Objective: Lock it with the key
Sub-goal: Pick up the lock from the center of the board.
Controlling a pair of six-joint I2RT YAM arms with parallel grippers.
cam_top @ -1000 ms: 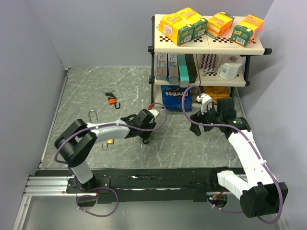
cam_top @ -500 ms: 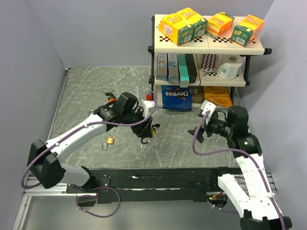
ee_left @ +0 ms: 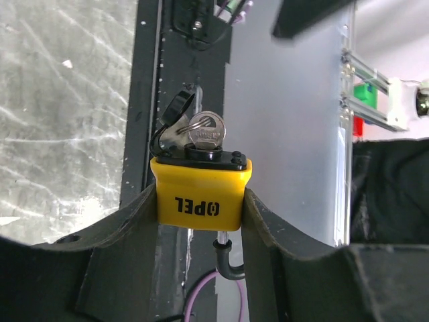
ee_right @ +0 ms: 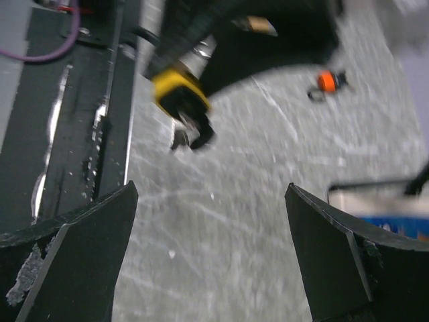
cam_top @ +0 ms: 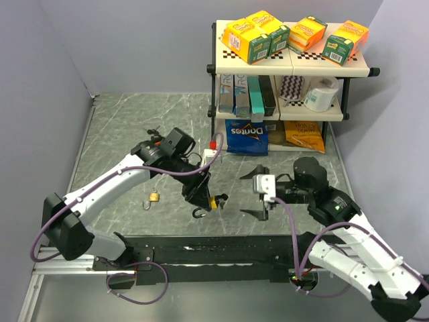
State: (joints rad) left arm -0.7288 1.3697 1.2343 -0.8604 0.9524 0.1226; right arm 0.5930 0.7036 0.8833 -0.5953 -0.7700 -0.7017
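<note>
A yellow padlock (ee_left: 200, 190) marked OPEL hangs off the table with my left gripper (ee_left: 200, 201) shut on its body. A silver key (ee_left: 206, 131) stands in its keyhole, a black cap flipped aside next to it. The dark shackle (ee_left: 228, 258) sticks out on the opposite side. In the top view the padlock (cam_top: 213, 200) is above the near part of the table, held by the left gripper (cam_top: 204, 198). My right gripper (cam_top: 253, 193) stands open just right of it, facing it. The right wrist view shows the padlock (ee_right: 177, 94) ahead of the open right gripper (ee_right: 211, 228), apart from it.
A small brass padlock (cam_top: 154, 196) lies on the table left of the held one. An orange padlock (cam_top: 157, 141) lies further back. A shelf (cam_top: 288, 67) with boxes stands at the back right, a Doritos bag (cam_top: 247, 136) at its foot. The black base rail (cam_top: 214, 249) runs along the near edge.
The left arm has carried the yellow padlock nearer and slightly right. The right arm has swung up and left, its open gripper now facing the padlock.
</note>
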